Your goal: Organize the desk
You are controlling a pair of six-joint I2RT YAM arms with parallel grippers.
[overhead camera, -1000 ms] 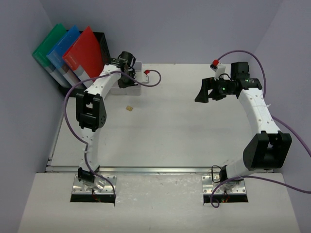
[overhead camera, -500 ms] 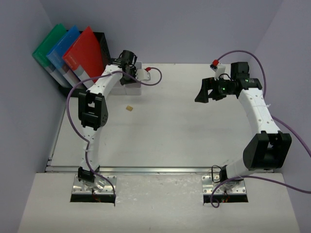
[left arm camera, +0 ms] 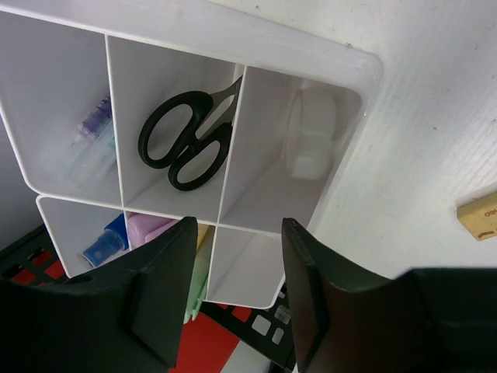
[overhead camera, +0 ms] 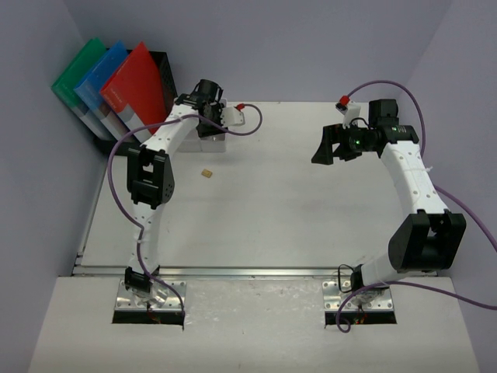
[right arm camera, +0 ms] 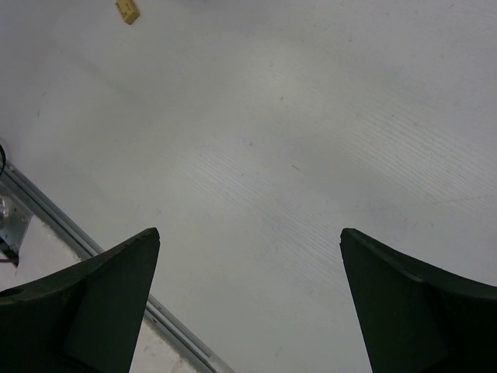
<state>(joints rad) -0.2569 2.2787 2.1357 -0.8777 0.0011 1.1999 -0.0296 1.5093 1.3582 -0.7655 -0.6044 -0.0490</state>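
Left gripper [left arm camera: 238, 233]: hovering parted, empty, above compartment tray [left arm camera: 233, 35] holding tape roll [left arm camera: 311, 140].
Right gripper [right arm camera: 248, 237]: hanging wide open over desk [right arm camera: 256, 116].

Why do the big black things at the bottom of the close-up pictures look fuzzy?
Left wrist view: the left fingers sit very near the lens, so their edges blur, while the scissors in the tray look sharp. Right wrist view: the right fingers are soft dark shapes too, above the evenly lit desk. Top view: even, soft light.
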